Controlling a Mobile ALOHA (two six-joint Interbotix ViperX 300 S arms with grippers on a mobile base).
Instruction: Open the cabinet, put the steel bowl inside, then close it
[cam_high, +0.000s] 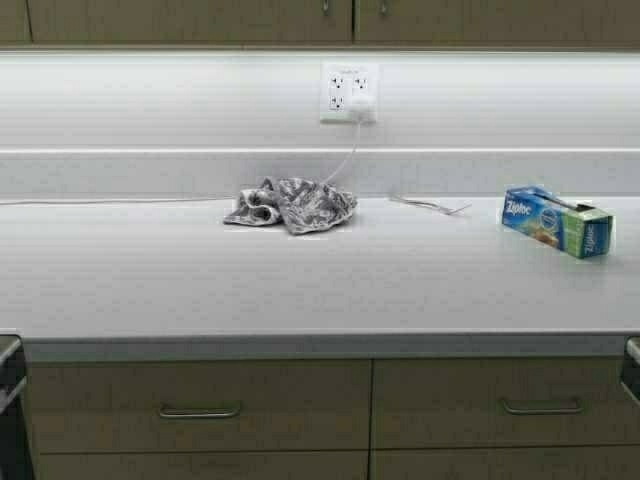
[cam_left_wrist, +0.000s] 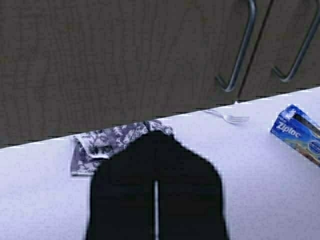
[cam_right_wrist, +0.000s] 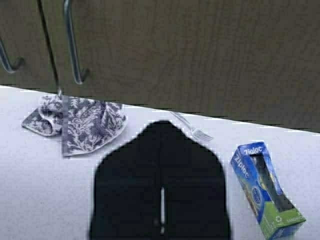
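– Black on both sides: the left gripper (cam_left_wrist: 156, 200) fills the near part of its wrist view, its two fingers drawn together with only a thin bright slit between them. Does it have anything?

– No, nothing is between the fingers. The right gripper (cam_right_wrist: 161, 200) is the same in its own view: closed down to a hairline and carrying nothing. Only a bit of each arm shows in the high view.

– What lies just beyond them?

– Past the left gripper is a grey-and-white patterned cloth (cam_left_wrist: 107, 142), crumpled on the white table (cam_high: 300, 280). The right wrist view shows the cloth (cam_right_wrist: 75, 122) off to one side, with a fork (cam_right_wrist: 190, 127) just beyond the fingertips.

– And the blue box?

– The blue and green Ziploc box (cam_high: 557, 222) lies on its side towards the right of the table, well apart from the cloth (cam_high: 292, 205). The fork (cam_high: 430, 205) rests between them, near the back wall.

– Where is the cabinet?

– The cabinet (cam_high: 352, 20) runs along the top of the high view, above the table and the white wall. Its two doors are shut and meet at the middle, with the ends of two slim metal handles (cam_high: 325, 8) hanging at their lower edges. Both wrist views face the tan doors (cam_left_wrist: 125, 60) and the bar handles beside the seam.

– Anything else on the wall?

– A white outlet (cam_high: 348, 92) sits under the cabinet, with a plug in it and a thin white cord (cam_high: 345, 160) dropping behind the cloth. Below the table's front edge are tan drawers (cam_high: 200, 400) with bar pulls.
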